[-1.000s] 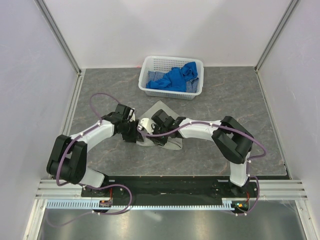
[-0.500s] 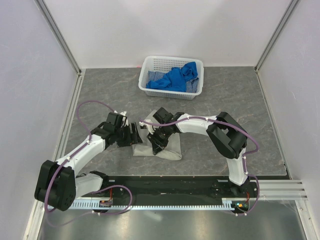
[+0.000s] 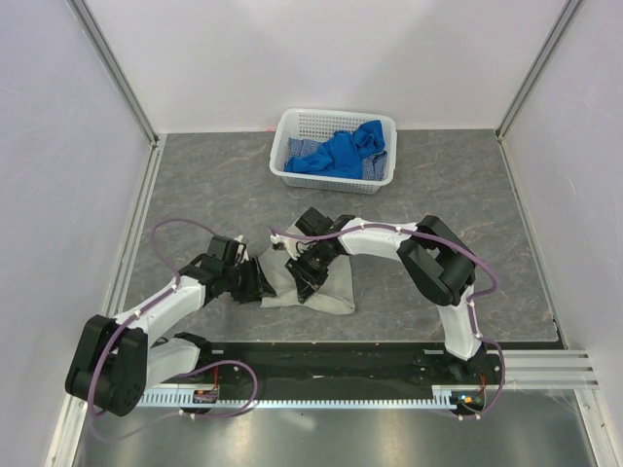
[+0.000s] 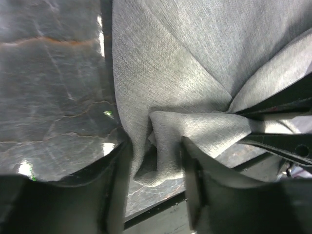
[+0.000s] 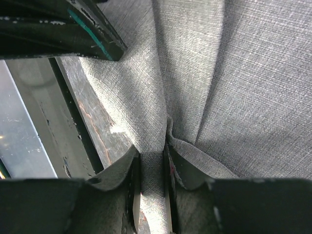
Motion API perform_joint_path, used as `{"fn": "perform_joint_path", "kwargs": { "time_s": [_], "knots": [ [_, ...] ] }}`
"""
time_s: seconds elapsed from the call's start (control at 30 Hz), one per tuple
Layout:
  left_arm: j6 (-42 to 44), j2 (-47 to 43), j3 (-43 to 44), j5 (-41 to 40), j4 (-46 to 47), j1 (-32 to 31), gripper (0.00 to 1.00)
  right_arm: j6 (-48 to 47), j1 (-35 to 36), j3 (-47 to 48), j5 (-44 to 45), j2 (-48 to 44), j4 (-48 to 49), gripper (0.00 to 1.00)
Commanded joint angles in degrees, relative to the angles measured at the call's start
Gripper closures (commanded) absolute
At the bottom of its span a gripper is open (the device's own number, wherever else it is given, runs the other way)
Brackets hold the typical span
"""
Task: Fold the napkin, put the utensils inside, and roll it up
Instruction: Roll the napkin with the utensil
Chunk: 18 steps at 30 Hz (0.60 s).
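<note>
One napkin (image 3: 336,292) lies at 6 o'clock from the basket (image 3: 331,183). My right claw (image 5: 152,161) pinches its middle fold tight. My left claw (image 4: 153,161) stands apart around the 9 o'clock edge, nearest; the cloth runs toward 3.

white basket (image 3: 321,181), blue cloths (image 3: 341,154) inside, grey tabletop (image 3: 458,195)
</note>
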Motion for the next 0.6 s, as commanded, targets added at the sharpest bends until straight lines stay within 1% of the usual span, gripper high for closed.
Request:
{"fn": "perform_joint_path", "kwargs": {
  "time_s": [0.0,0.03,0.1,0.13,0.2,0.23,0.3,0.33,0.37,0.4,0.43,0.47,0.5,0.57],
  "knots": [
    [-3.63,-0.13,-1.9,3.44,4.54,-0.07,0.6,0.14,-0.06,1.21,3.96,1.8,-3.18,0.69],
    [-3.81,-0.22,-2.07,3.53,4.89,-0.16,0.69,0.14,-0.06,1.3,4.14,1.53,-3.01,0.67],
    [-3.9,0.05,-2.25,3.53,5.16,-0.16,0.77,0.23,-0.06,1.74,4.84,0.14,-3.18,0.64],
    [-3.81,0.22,-2.25,3.53,5.42,-0.16,0.84,0.32,-0.06,1.74,5.19,-0.66,-3.01,0.59],
    [-3.63,0.83,-2.16,3.79,5.69,-0.07,0.94,0.41,0.11,1.22,7.03,-3.81,-2.22,0.51],
    [-3.29,1.1,-1.81,3.97,5.6,-0.07,0.98,0.23,0.38,0.86,8.17,-5.31,-1.78,0.43],
    [-2.85,1.89,-1.46,4.41,5.6,-0.16,0.98,-0.82,1.95,-1.32,10.8,-10.04,0.24,0.37],
    [-2.41,2.15,-1.02,4.5,5.51,-0.16,0.98,-1.26,2.74,-2.21,15.6,-11.72,0.94,0.31],
    [-2.23,2.33,-0.85,4.67,5.25,-0.16,0.98,-1.79,3.8,-3.17,18.61,-13.31,3.12,0.28],
    [-2.05,2.77,-0.5,5.02,5.25,-0.07,0.98,-2.4,6.85,-6.23,22.64,-16.72,4.8,0.25],
    [-1.27,3.55,0.03,5.37,4.9,0.1,0.98,-4.41,11.15,-11.74,31.3,-20.84,10.56,0.18],
    [-1.0,3.82,0.56,5.64,4.72,0.28,0.98,-4.95,12.41,-13.54,35.3,-22.01,12.53,0.17],
    [-0.74,4.26,0.74,6.16,4.37,0.28,0.98,-5.3,14.68,-17.12,37.6,-23.94,16.46,0.17],
    [0.23,5.23,1.44,6.43,3.84,0.72,0.98,-6.88,16.89,-20.48,42.69,-25.62,20.0,0.16]
  ]
}}
